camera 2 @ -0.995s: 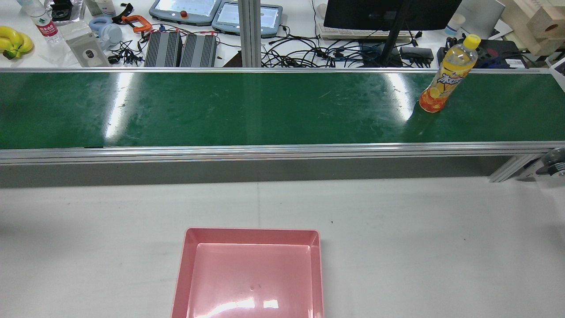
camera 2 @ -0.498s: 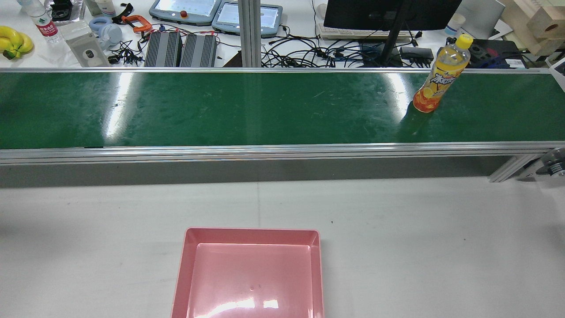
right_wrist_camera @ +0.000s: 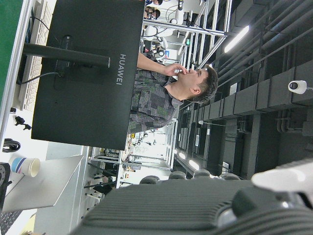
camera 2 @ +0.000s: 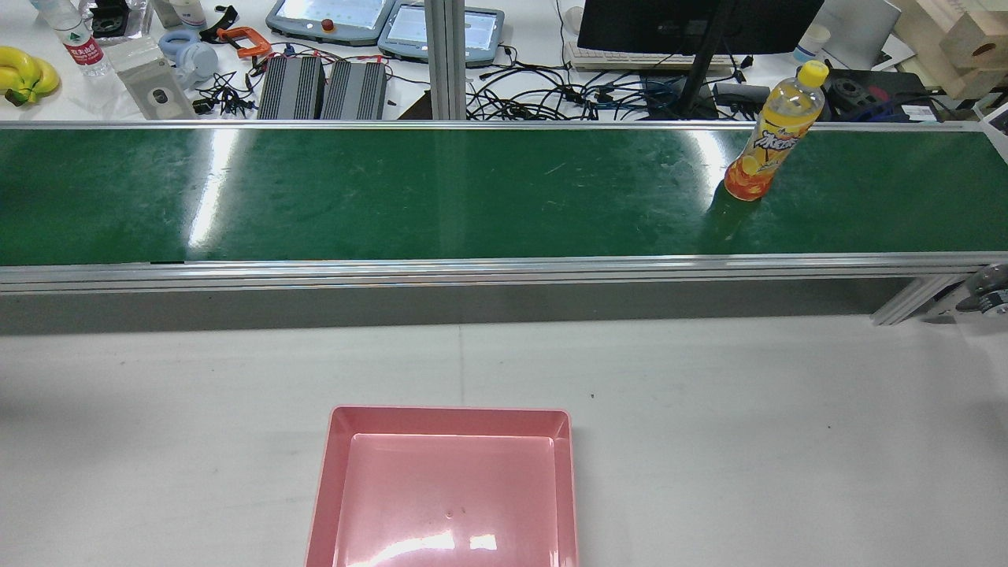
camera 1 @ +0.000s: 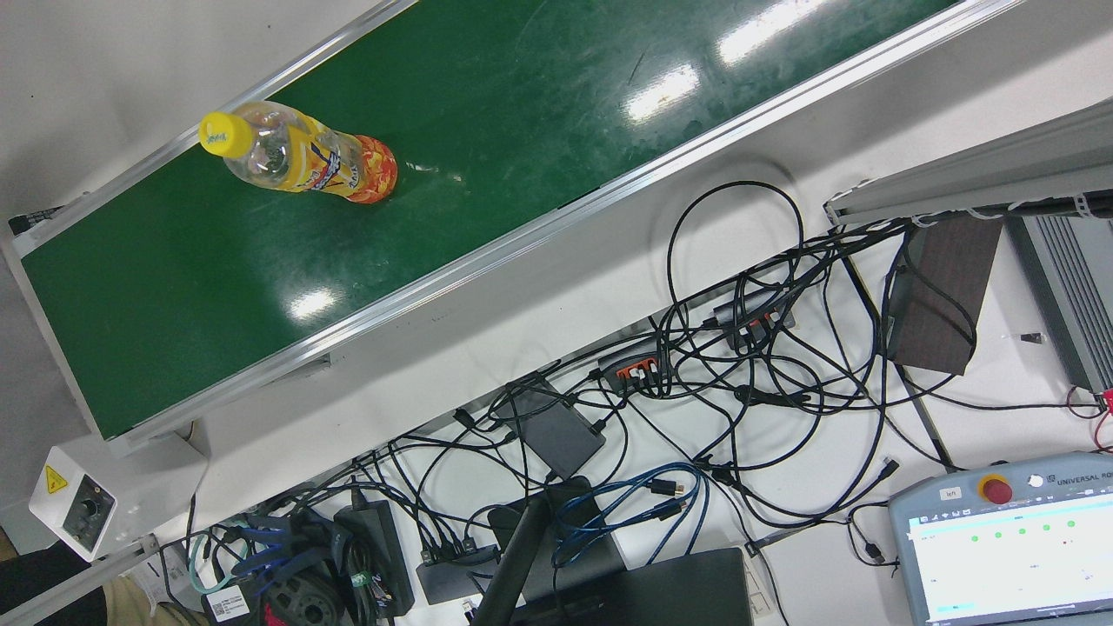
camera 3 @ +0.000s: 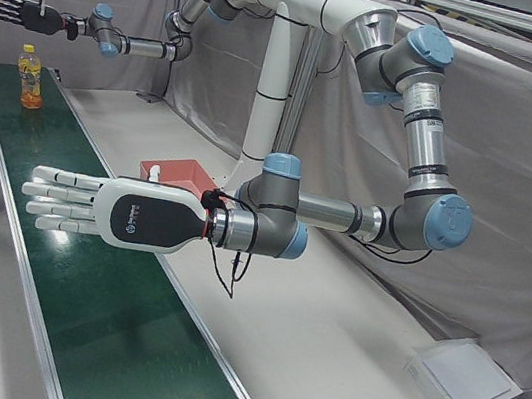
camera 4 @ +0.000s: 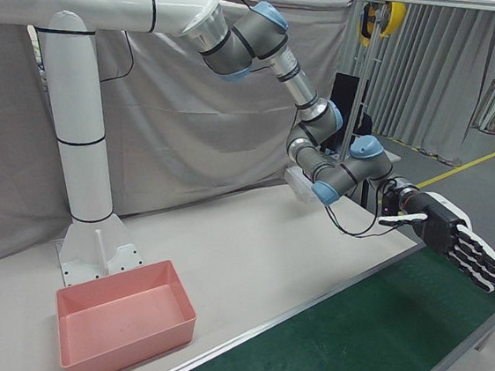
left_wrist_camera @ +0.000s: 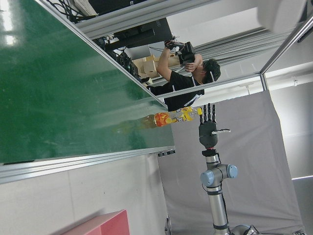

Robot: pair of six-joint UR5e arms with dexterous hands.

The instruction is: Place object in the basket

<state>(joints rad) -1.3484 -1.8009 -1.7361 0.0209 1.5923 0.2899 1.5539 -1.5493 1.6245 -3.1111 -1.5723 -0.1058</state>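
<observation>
An orange-drink bottle [camera 2: 768, 134] with a yellow cap stands upright on the green conveyor belt [camera 2: 394, 197], toward its right end. It also shows in the front view as the bottle [camera 1: 304, 161] and far off as the bottle [camera 3: 30, 79]. My right hand [camera 3: 17, 10] hovers open above and beyond it, fingers spread; the same right hand [camera 4: 454, 244] hangs over the belt's end. My left hand [camera 3: 92, 211] is open and flat above the belt's other end, far from the bottle. The pink basket [camera 2: 445, 488] lies empty on the white table.
Behind the belt runs a bench with cables [camera 1: 739, 348], a monitor [camera 2: 693, 24], teach pendants [camera 2: 386, 24] and bananas [camera 2: 24, 75]. A person [left_wrist_camera: 186, 73] stands past the belt's end. The arms' white pedestal [camera 4: 90, 169] rises behind the basket [camera 4: 122, 323].
The bottle has travelled leftward along the belt in the rear view, still upright. Nothing else has moved there.
</observation>
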